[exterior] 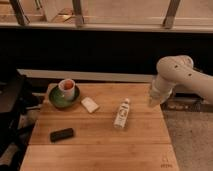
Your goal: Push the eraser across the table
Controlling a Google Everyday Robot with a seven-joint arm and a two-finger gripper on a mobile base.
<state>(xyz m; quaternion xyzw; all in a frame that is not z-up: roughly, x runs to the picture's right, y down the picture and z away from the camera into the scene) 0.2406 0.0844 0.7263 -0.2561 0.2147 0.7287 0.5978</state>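
Note:
The black oblong eraser point(62, 134) lies flat on the left part of the wooden table point(100, 150). My white arm comes in from the right, and the gripper point(151, 101) hangs at the table's right edge near the far corner. It is far right of the eraser and touches nothing that I can see. The white bottle point(122, 113) stands upright between the gripper and the eraser.
A green plate point(55, 101) with a white cup point(67, 88) stands at the far left corner. A cream-white flat block point(90, 104) lies beside it. A dark chair point(10, 110) stands off the table's left side. A dark wall runs behind the table.

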